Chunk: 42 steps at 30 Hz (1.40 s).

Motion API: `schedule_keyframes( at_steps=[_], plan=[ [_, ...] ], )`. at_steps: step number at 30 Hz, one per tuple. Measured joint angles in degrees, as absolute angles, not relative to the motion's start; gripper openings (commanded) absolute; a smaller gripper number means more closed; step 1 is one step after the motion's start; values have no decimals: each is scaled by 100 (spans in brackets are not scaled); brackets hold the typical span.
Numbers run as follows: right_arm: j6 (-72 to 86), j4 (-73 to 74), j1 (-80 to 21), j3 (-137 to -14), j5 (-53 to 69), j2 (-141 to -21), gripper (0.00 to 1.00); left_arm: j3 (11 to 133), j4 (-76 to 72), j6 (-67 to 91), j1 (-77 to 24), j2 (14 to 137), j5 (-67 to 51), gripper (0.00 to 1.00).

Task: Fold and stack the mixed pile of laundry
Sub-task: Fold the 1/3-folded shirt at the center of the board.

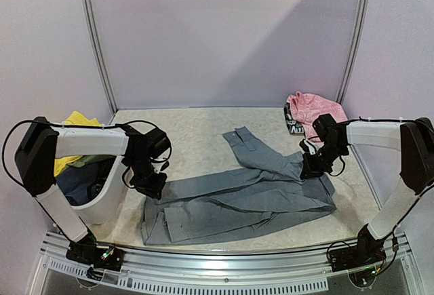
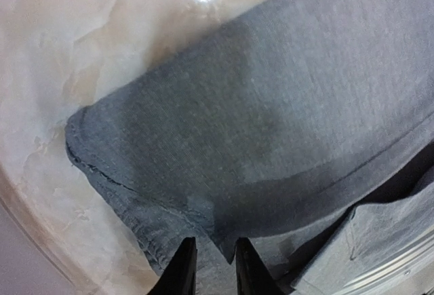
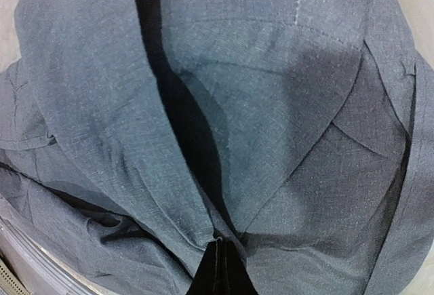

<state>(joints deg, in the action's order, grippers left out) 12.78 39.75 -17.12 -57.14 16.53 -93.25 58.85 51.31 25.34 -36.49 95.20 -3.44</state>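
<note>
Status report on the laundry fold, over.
Left gripper slightly open at left end of grey garment. Right gripper shut, pinching its right end. Garment lies spread across the table. White tub close beside left gripper; pink piece back right, apart.

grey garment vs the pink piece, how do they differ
The grey garment lies spread across the middle; the pink piece sits bunched in the far right corner. The grey garment is far bigger than the pink piece. Both rest on the table, outside the white tub.
</note>
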Motion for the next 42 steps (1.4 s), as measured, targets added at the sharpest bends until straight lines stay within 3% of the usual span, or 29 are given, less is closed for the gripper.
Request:
schedule_keyframes(
  at_steps=[8,14,23,42],
  plan=[
    [1264,4370,-1712,-5881,1619,-9421,31,6029,5354,2689,-3852,9314,-99,62],
    [1011,4890,-1712,-6523,1559,-9185,46,6600,5470,2757,-3863,8790,82,73],
    [1131,4366,-1712,-7767,1706,-9393,53,6748,5332,2930,-3865,8818,38,72],
    [1747,3457,-1712,-10468,2707,-13148,54,6379,4552,3391,-4005,10427,-760,66]
  ],
)
